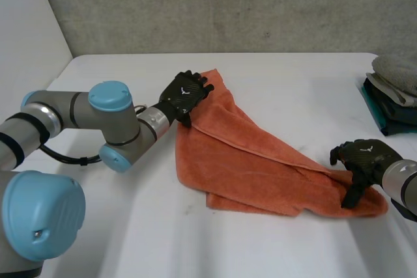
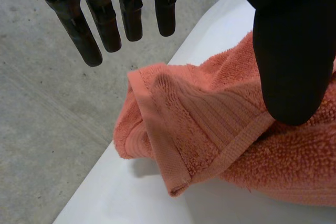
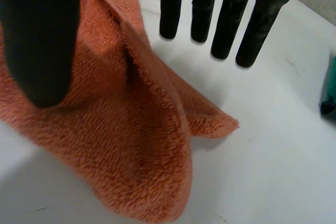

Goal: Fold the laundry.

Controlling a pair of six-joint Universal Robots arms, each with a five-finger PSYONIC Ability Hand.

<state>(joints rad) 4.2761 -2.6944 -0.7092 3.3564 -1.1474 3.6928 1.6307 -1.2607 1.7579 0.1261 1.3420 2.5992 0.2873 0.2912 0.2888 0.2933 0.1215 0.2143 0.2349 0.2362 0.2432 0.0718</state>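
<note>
Left hand (image 1: 186, 94) sits on the far-left end of the orange towel (image 1: 254, 161), toward the table's (image 1: 130, 226) far edge. In its wrist view the fingers (image 2: 105, 24) are straight and spread well away from the thumb (image 2: 294, 61). The thumb lies over the terry just behind a bunched, hemmed corner. The fingers hang past the corner, clear of the cloth. Nothing is pinched, so the hand is apart.

The towel lies mid-table as a loose, skewed heap, roughly doubled over with a diagonal ridge. It runs from the left hand down toward the near-right part of the table.

Right hand (image 1: 365, 157) is at the towel's near-right end, close to the table's right edge. Its thumb (image 3: 42, 40) is down on the cloth and its fingers (image 3: 231, 19) are straight over bare table beside a pointed flap. It is also apart, gripping nothing.

A stack of folded laundry (image 1: 394, 92) sits at the right edge, toward the far-right corner, well apart from the towel.

Step, as I judge it: taking hold of the two ends, with the fold itself not yet made. The next move calls for each hand to close thumb against fingers on its corner. After that comes a lift to pull the towel flat or bring the ends together. The risk is catching only one layer.
</note>
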